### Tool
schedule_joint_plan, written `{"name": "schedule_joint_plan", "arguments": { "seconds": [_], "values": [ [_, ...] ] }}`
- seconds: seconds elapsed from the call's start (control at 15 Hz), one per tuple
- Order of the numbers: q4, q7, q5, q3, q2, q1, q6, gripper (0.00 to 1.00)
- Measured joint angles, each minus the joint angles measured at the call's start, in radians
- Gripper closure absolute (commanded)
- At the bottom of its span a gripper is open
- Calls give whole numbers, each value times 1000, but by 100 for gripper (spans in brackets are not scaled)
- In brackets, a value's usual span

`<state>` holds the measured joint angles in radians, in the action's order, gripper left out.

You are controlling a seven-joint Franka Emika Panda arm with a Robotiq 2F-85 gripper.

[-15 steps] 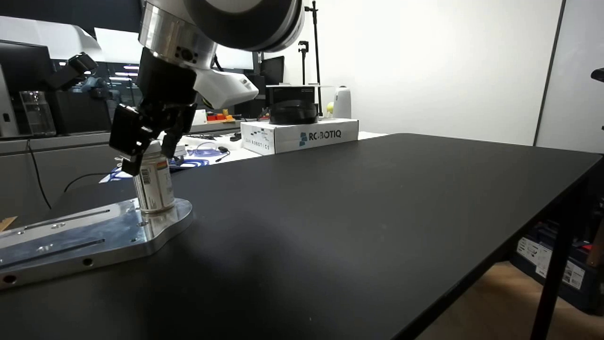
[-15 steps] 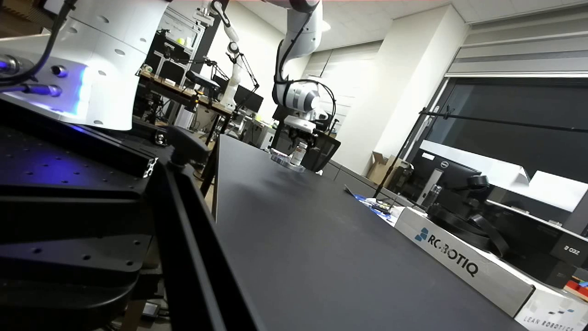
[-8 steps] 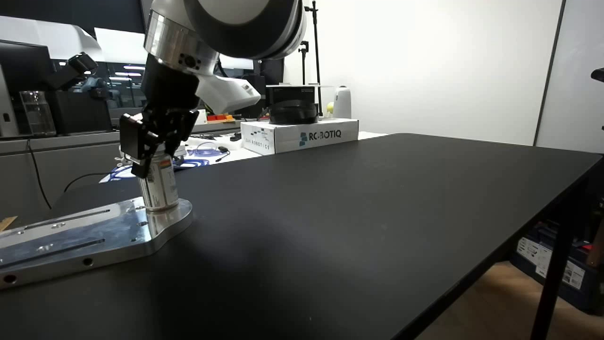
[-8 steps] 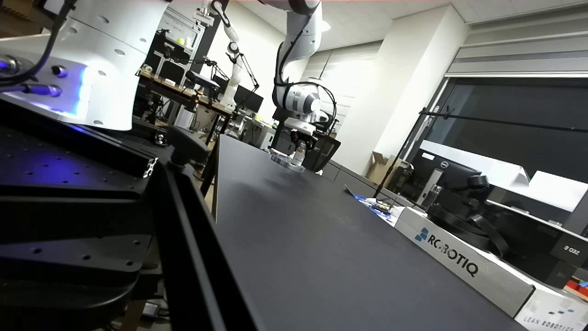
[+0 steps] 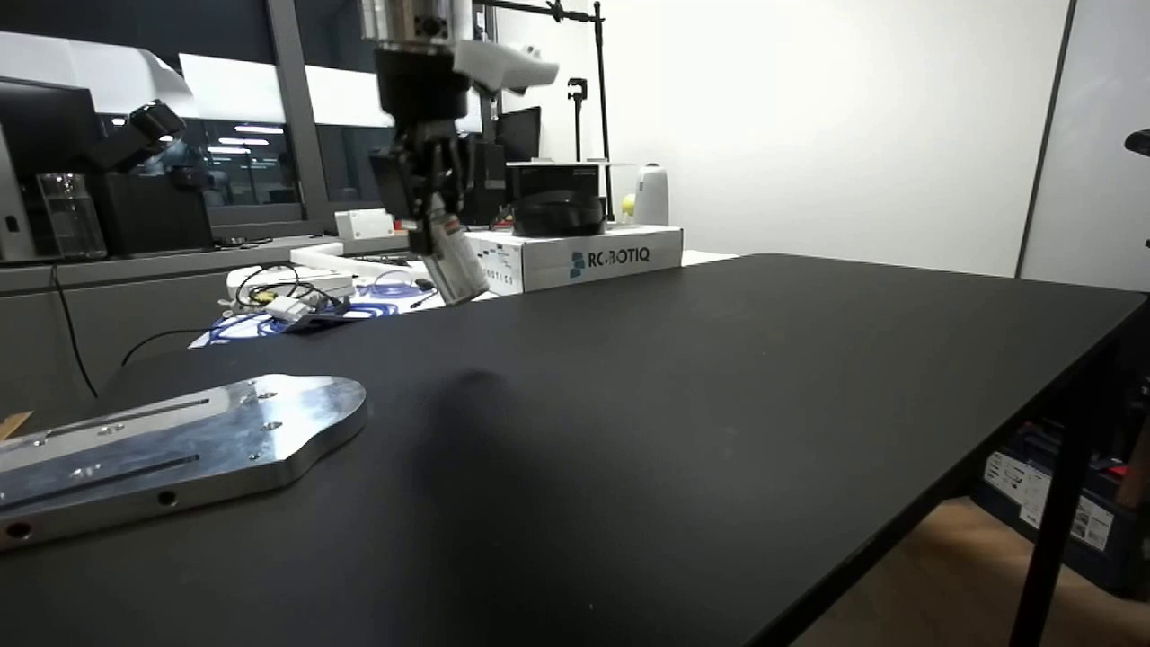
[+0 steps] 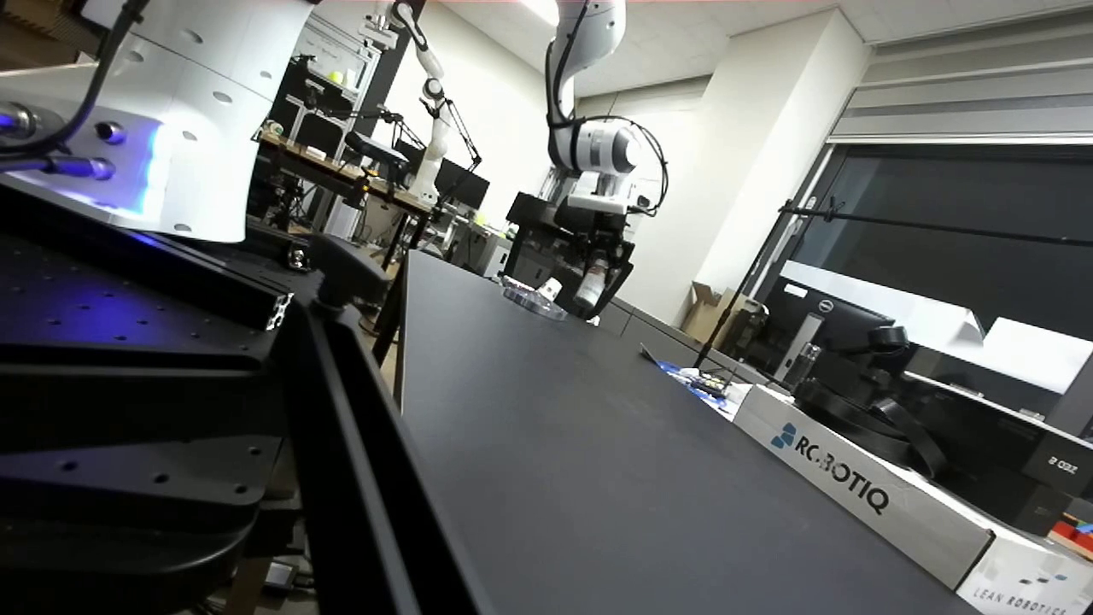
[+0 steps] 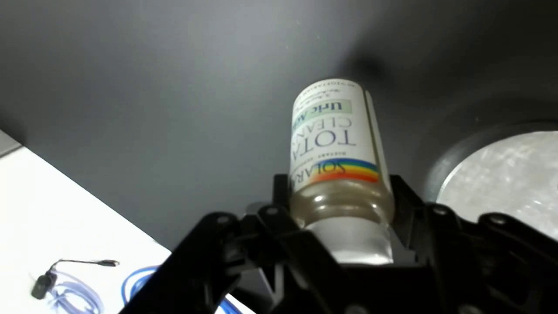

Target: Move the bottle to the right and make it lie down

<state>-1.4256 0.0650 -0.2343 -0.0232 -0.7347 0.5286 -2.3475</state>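
The bottle (image 7: pixel 331 135) has a white label with a rainbow band and a pale silvery cap. My gripper (image 7: pixel 340 192) is shut on it just below the cap, one finger on either side of its shoulder. In both exterior views the bottle (image 5: pixel 456 268) (image 6: pixel 591 286) hangs in the air above the black table (image 5: pixel 674 431), tilted with its base downward. My gripper (image 5: pixel 440 216) hides the cap and upper part in an exterior view.
A shiny metal plate (image 5: pixel 225 431) lies on the table near the bottle, also at right in the wrist view (image 7: pixel 510 179). A white lettered box (image 5: pixel 602 261) and blue cables (image 5: pixel 386 289) lie beyond the table's far edge.
The gripper has come down around the bottle, shut on it and lifted it off the metal plate. Bottle and arm have risen and moved right in both exterior views, and the bottle leans more.
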Motion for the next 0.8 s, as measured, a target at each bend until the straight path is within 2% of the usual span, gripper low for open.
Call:
{"name": "schedule_joint_plan", "arguments": {
  "seconds": [0.2, 0.33, 0.53, 0.8],
  "values": [
    [-14, -1, 5, 19, 61, -63, 217, 69],
    [-41, -2, 33, 38, 86, -116, 312, 69],
    [-108, -3, 105, 62, 106, -201, 390, 69],
    [-222, -1, 210, 75, 113, -299, 433, 69]
  ]
}}
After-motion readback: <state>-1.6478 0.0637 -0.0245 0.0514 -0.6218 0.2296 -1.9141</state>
